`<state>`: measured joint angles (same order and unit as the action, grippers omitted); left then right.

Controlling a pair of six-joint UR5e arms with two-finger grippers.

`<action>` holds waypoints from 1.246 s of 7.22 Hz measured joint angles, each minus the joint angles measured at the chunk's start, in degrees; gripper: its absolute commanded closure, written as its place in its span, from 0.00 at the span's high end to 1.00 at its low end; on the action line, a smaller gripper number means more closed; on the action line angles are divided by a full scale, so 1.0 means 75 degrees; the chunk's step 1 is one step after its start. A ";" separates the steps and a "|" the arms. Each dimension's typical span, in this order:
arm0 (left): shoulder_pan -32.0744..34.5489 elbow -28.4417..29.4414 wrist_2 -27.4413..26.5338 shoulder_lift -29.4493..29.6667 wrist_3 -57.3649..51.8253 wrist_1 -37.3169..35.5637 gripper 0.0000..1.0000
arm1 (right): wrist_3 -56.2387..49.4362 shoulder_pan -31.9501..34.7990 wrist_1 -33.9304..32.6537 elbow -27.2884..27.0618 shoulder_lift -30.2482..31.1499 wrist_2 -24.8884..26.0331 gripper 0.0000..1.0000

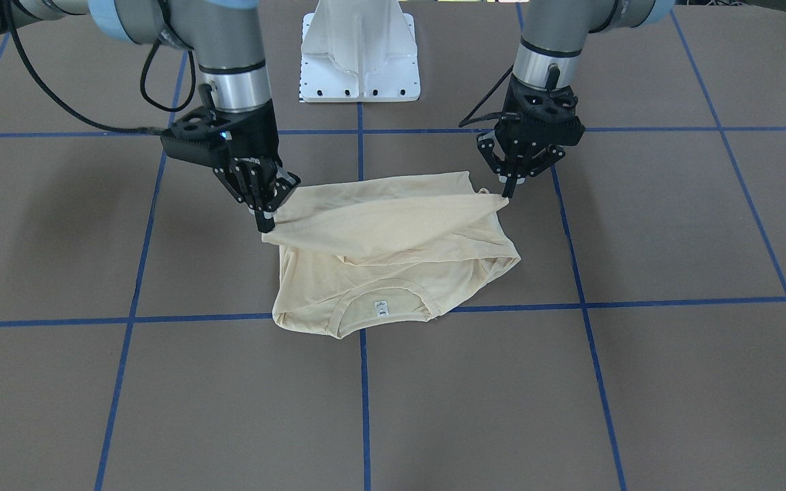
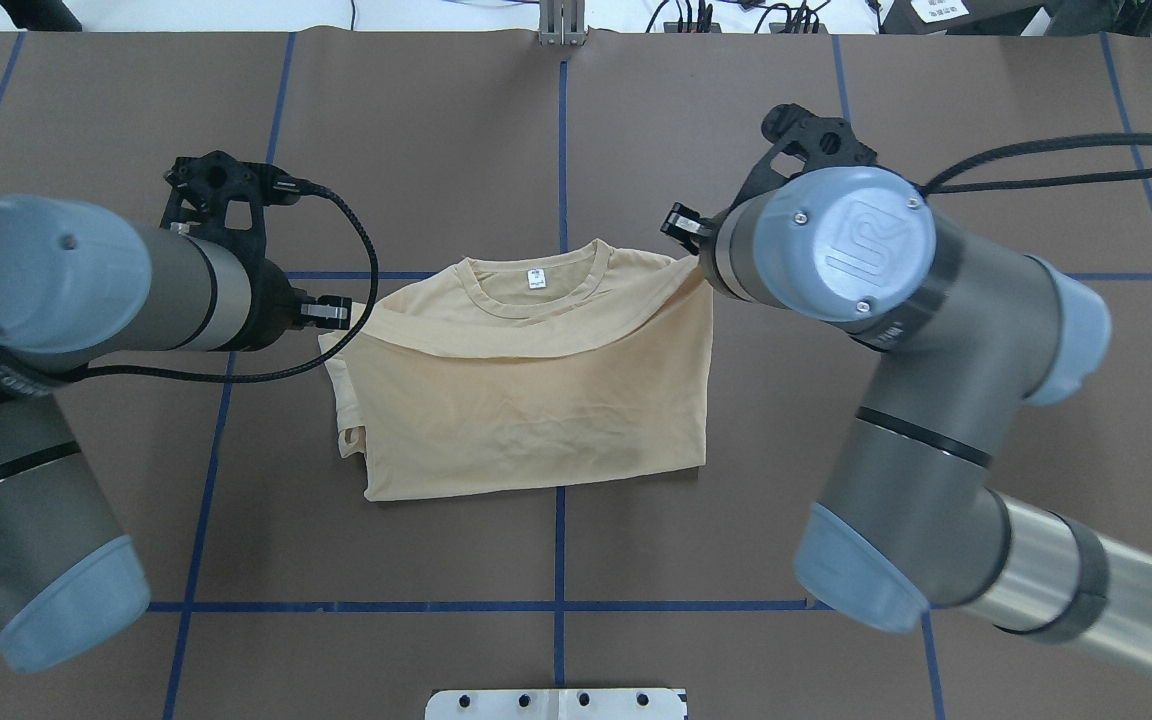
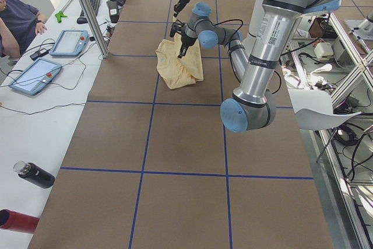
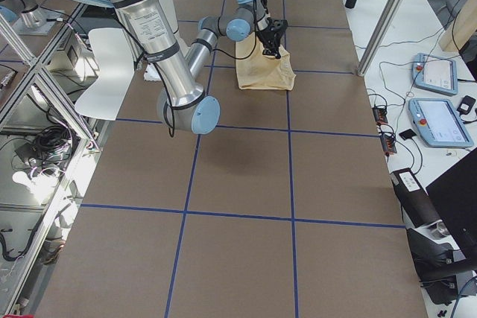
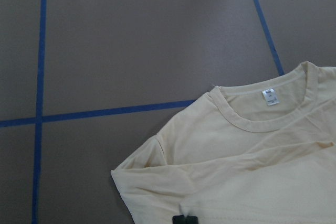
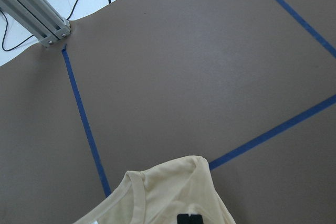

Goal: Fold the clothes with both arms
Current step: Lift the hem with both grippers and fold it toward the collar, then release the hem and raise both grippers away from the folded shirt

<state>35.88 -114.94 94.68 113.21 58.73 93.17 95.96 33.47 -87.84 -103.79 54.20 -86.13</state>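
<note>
The pale cream-yellow shirt (image 1: pixel 393 225) lies plain side up on the brown table, and it shows in the overhead view (image 2: pixel 536 410) too. Its collar and white neck label (image 1: pixel 381 307) are at the edge far from the robot. My left gripper (image 1: pixel 507 191) is shut on one corner of the shirt's near edge. My right gripper (image 1: pixel 265 221) is shut on the other corner. Both hold that edge up off the table, stretched over the rest of the shirt. The left wrist view shows the collar and label (image 5: pixel 270 96). The print is hidden.
The white pedestal base (image 1: pixel 360 61) stands behind the shirt on the robot's side. Blue tape lines (image 1: pixel 364 382) grid the table. A side bench holds tablets (image 3: pixel 35 74) and a black bottle (image 3: pixel 35 174), and an aluminium post (image 3: pixel 87 13) stands at the table edge.
</note>
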 measured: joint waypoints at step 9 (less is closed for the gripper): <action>0.0198 0.2279 0.0157 0.0101 -0.1431 0.2687 1.00 | -0.1024 0.0796 0.1274 0.2636 -0.0750 -0.0664 1.00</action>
<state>37.36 -97.85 95.86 113.98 47.99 113.32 88.28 39.44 -78.29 -84.01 48.58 -91.11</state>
